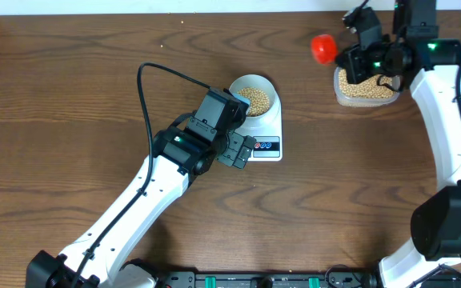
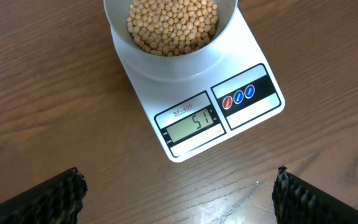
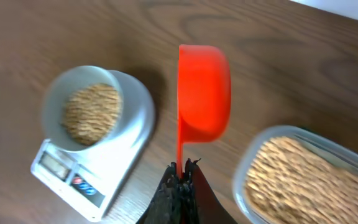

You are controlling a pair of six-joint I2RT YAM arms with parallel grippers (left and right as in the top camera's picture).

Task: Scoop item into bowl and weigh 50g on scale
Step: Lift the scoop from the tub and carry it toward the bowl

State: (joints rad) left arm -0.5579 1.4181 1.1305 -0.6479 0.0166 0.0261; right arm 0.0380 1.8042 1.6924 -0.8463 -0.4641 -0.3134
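The white scale (image 1: pixel 268 128) stands mid-table with the pale bowl (image 1: pixel 253 95) of tan beans (image 1: pixel 254 99) on it. In the left wrist view the scale (image 2: pixel 241 118) reads 51 and the bowl (image 2: pixel 166 53) holds the beans (image 2: pixel 173 25). My left gripper (image 2: pixel 179 199) is open and empty, just left of the scale. My right gripper (image 3: pixel 182 177) is shut on the handle of the red scoop (image 3: pixel 204 93), held turned on its side above the table, left of the clear tub; the scoop also shows in the overhead view (image 1: pixel 322 48).
A clear plastic tub (image 1: pixel 364 88) full of beans sits at the back right under my right arm, also in the right wrist view (image 3: pixel 303 180). Bare brown wood table lies around the scale.
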